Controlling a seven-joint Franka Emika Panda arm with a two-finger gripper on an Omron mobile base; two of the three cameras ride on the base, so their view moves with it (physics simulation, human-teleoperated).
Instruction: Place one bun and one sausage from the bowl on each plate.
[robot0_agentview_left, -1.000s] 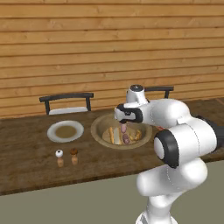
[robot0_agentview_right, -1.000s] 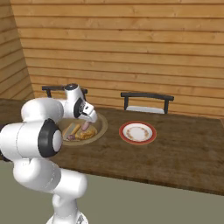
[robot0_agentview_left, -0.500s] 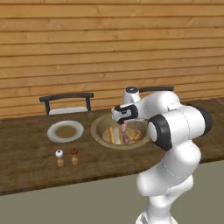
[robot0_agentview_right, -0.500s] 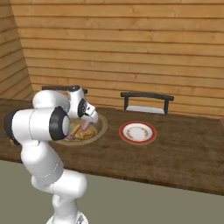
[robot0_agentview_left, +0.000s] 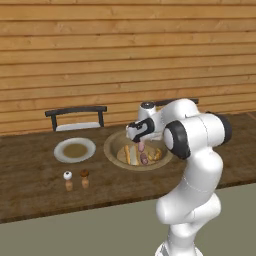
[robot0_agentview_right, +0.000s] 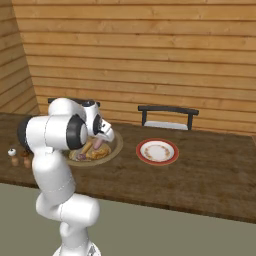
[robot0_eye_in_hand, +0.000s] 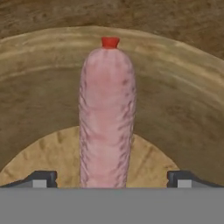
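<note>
Lying midway between wide-spread fingers, untouched: a sausage.

Even, soft light, no glare. Faint shadows beneath the gripper. Base views sharp but coarse. Hand view blurry up close; sausage ahead of the fingertips looks soft-edged.

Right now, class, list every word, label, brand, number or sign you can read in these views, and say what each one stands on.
None: no readable text shows in any view.
The red-rimmed plate carries only a blurred brownish pattern, not letters.
The wooden bowl, the sausage, the grey-white plate and the two shakers bear no labels or marks.
</note>
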